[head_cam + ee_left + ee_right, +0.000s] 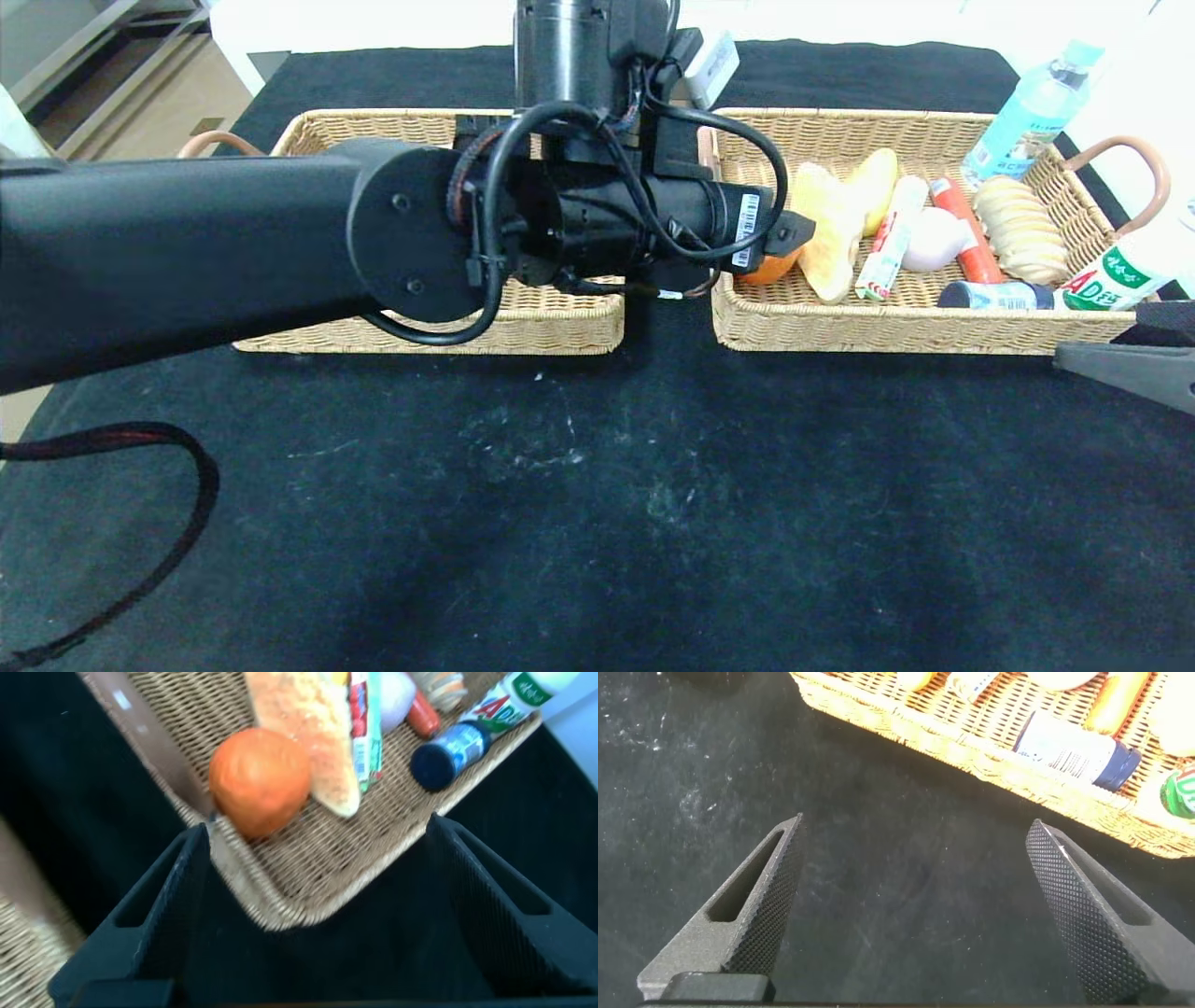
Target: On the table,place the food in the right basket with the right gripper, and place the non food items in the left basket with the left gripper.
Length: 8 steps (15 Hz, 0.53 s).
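Note:
My left arm reaches across the left basket (pixel 560 327), hiding most of it. Its gripper (pixel 789 231) hangs open over the near left corner of the right basket (pixel 896 327). In the left wrist view the left gripper (pixel 320 829) holds nothing, and an orange (pixel 260 779) lies in the basket just beyond one finger (pixel 177 873). The right basket also holds a yellow fruit (pixel 826 233), a candy tube (pixel 887 241), a red sausage (pixel 966 233), a bread roll (pixel 1022 233) and a blue-capped bottle (pixel 1036 294). My right gripper (pixel 917 826) stands open over bare black cloth.
A clear water bottle (pixel 1032 107) stands inside the right basket's far right corner. A white box (pixel 714 65) is part of my left arm. The right gripper's grey finger (pixel 1125 366) shows at the table's right edge. A black cable (pixel 177 485) loops over the front left.

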Available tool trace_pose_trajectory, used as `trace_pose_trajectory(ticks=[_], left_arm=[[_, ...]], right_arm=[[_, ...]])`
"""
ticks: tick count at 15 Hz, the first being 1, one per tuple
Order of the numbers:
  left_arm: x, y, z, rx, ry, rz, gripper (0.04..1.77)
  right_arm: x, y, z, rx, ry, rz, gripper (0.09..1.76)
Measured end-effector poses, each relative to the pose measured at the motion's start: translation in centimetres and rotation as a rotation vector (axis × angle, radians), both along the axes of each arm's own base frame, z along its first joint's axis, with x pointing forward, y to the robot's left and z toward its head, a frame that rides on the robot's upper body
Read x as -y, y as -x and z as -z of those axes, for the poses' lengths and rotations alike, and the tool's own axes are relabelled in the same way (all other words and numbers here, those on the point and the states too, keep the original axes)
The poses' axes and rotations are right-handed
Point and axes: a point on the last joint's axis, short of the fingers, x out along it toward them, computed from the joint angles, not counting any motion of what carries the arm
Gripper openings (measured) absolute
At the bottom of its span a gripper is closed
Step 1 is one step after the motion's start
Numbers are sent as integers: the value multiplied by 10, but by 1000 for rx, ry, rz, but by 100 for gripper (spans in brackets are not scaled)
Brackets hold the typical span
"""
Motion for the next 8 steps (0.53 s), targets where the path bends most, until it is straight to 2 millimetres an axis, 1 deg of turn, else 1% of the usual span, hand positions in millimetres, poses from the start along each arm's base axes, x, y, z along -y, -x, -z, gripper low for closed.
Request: trace_pose_trajectory(ticks=[4, 6, 8], left_arm=[[-31, 15, -9, -34, -37, -39, 169], [-49, 24, -8, -48, -61, -59, 169], [-71, 37, -6, -61, -84, -81, 170]], right_arm=[[1, -1, 1, -6, 4, 11, 171], [2, -2, 1, -4, 20, 60, 171], [2, -2, 1, -3, 30, 83, 171]])
